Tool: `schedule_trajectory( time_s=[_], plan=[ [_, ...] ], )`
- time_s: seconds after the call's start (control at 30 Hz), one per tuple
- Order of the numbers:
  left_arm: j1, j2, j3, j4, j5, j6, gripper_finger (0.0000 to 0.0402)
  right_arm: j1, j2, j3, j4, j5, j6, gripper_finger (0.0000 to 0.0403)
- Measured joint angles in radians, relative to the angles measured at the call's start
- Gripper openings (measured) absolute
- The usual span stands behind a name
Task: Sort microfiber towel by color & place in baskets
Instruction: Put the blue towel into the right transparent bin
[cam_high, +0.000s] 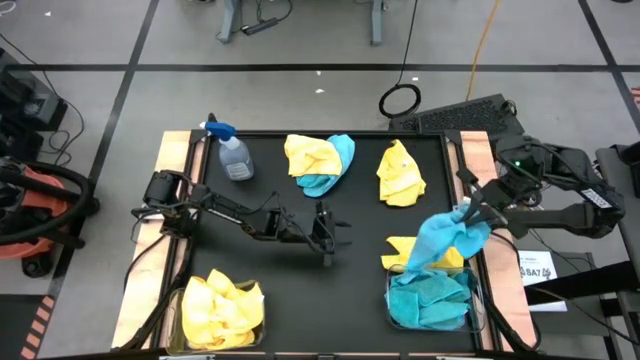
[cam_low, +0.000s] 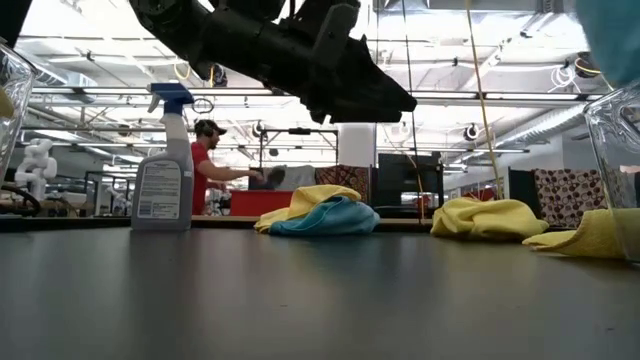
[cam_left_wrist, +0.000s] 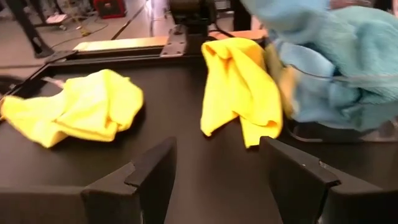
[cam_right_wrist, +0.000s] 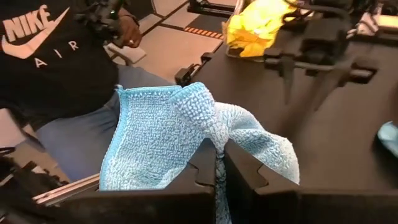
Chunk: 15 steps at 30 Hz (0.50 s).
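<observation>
Black table (cam_high: 300, 290) at frame centre; grey taped floor above. Right gripper (cam_high: 470, 212) pinches a blue towel (cam_high: 445, 238); left gripper (cam_high: 328, 240) spread.

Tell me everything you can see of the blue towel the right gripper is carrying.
The blue towel is a turquoise, nubby microfiber cloth with a stitched edge. It is pinched at one bunched fold by the shut right gripper and hangs crumpled and draped from that point. Seen from above, it dangles over the right basket, which already holds blue cloths, its lower end reaching that pile.
</observation>
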Motion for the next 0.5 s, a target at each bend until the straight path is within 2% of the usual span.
schedule_trajectory(
  time_s=[0.27,0.5],
  plan=[
    [0.021,0.000,0.000,0.001,-0.040,-0.073,0.0235,0.054,-0.108,-0.178,-0.001,-0.054,0.013,0.0004],
    [0.032,0.000,0.000,0.001,-0.088,-0.099,0.0235,0.092,-0.175,-0.372,0.122,-0.153,0.016,0.0004]
  ],
)
